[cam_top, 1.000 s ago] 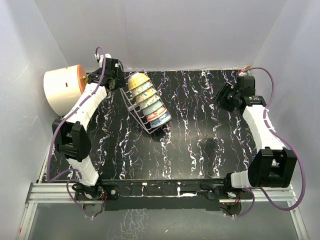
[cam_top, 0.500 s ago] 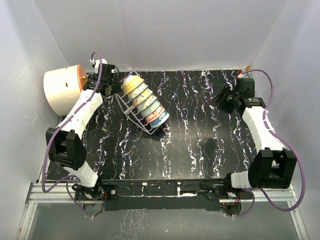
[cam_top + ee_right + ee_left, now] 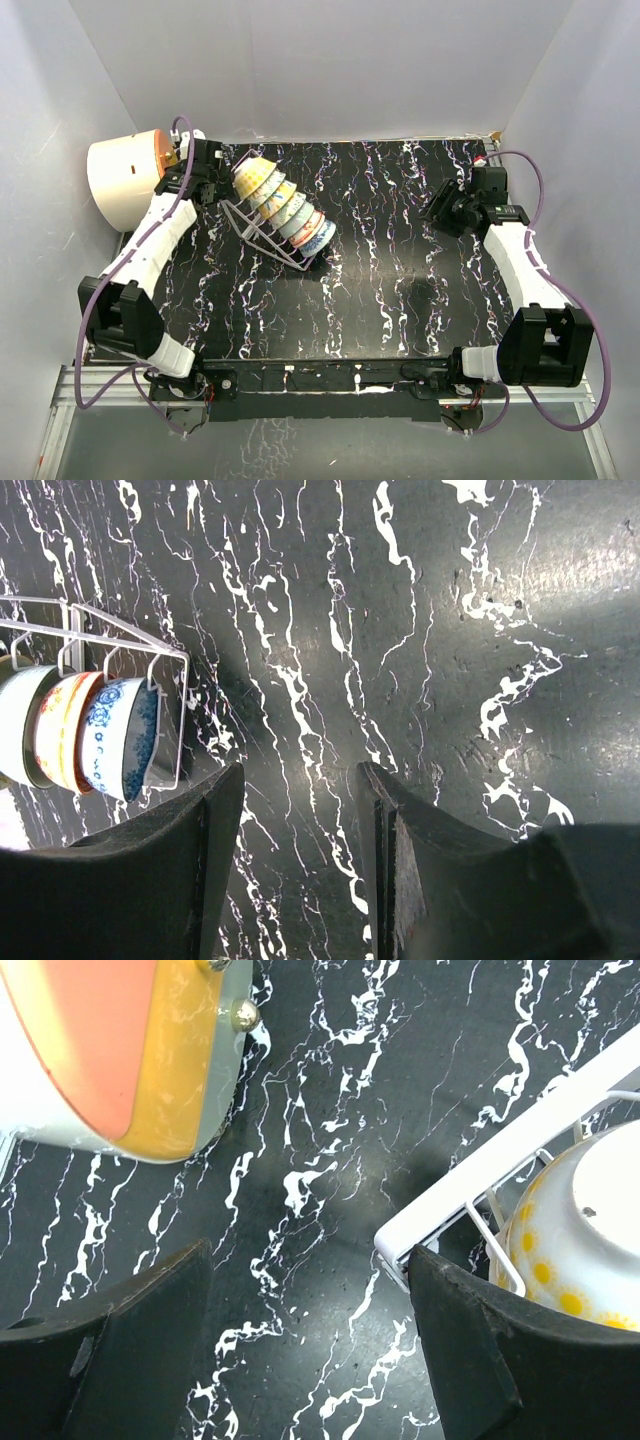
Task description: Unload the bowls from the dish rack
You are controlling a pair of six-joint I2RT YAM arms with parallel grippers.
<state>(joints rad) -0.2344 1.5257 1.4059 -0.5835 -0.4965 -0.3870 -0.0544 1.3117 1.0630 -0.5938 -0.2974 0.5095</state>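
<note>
The dish rack [image 3: 262, 228], a silver wire frame, stands at the table's back left with a row of several bowls [image 3: 285, 205] on edge in it. A yellow-flowered bowl [image 3: 252, 177] sits at the far end and a blue-patterned bowl [image 3: 320, 236] at the near end. My left gripper [image 3: 212, 185] is open at the rack's far left corner. In the left wrist view [image 3: 305, 1260] only bare table lies between its fingers; the right finger [image 3: 470, 1350] is at the rack's white corner [image 3: 470, 1195], beside the yellow bowl [image 3: 590, 1240]. My right gripper [image 3: 440, 212] [image 3: 300, 780] is half open and empty, far right of the rack [image 3: 120, 650].
A large cream-and-orange cylinder [image 3: 125, 175] [image 3: 110, 1050] lies at the back left edge, close to my left gripper. White walls enclose the black marbled table [image 3: 400, 290] on three sides.
My left arm has swung left and nearer, and the rack with its bowls has shifted and turned leftward with it. My right gripper has moved only slightly.
</note>
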